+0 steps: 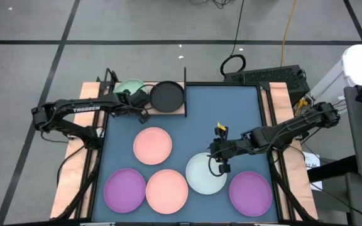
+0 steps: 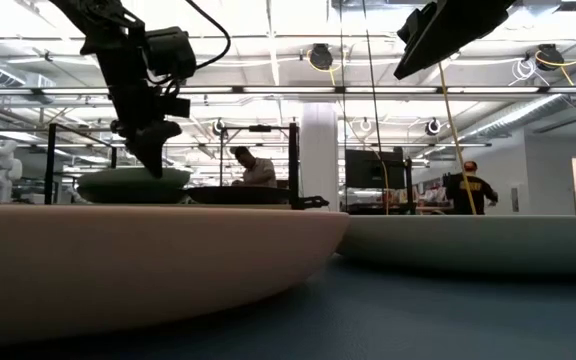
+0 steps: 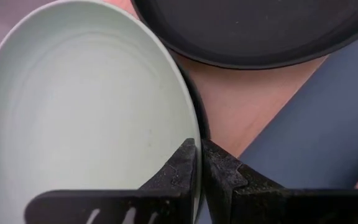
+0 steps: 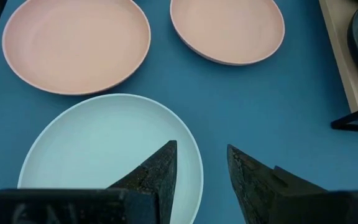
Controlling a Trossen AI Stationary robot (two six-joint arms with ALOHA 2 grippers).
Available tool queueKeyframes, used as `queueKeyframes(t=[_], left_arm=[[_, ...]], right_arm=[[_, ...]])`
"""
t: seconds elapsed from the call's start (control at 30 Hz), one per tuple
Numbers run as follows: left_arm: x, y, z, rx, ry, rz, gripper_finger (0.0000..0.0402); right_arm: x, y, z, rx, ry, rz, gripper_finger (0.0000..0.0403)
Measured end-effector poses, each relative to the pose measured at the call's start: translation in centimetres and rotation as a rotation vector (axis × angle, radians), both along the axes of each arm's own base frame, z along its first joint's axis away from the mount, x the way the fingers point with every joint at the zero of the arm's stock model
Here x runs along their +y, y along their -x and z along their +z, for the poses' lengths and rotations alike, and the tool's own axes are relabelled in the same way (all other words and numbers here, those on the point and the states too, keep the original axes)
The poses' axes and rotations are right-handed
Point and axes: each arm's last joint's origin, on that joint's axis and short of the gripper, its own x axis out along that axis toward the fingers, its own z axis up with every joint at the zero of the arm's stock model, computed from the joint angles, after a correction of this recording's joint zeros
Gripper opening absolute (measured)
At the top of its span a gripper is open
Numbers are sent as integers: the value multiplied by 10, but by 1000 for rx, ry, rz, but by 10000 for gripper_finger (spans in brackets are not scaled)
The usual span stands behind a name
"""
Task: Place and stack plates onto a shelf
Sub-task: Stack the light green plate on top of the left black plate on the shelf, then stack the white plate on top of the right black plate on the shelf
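- The left arm carries white lettering reading "TROSSEN" (image 1: 87, 109); it is the only writing I can read here.
- The left gripper (image 3: 197, 163) is up at the shelf (image 1: 182, 110) in the far-left corner of the surface, its fingers pinched shut on the rim of the pale green plate (image 3: 86, 112).
- That green plate sits over a black plate whose edge just peeks out beneath it; a second black plate (image 1: 167, 96) lies beside it on the shelf's wooden board.
- The right gripper (image 4: 202, 168) hovers over the far edge of the pale blue-white plate (image 4: 104, 143), fingers parted, one above the plate and one past its rim, not clamped.
- On the blue-grey mat (image 1: 231, 113) lie two pink plates (image 1: 153, 145) and two purple plates (image 1: 125, 190), with the blue-white one between the nearer pink and the right-hand purple.
- Two people stand far back in the room behind.
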Motion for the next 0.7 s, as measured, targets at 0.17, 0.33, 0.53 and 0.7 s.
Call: queueKeyframes(t=[0.17,0.33,0.53,0.7], left_arm=[[0,0,0,-4,1,6,25],[0,0,0,-7,2,10,50],[0,-1,1,-30,1,39,85],[1,-3,2,-66,-6,55,88]], right_arm=[[0,0,0,0,0,0,125],[0,0,0,0,0,0,125],[0,0,0,0,0,0,125],[0,0,0,0,1,1,125]])
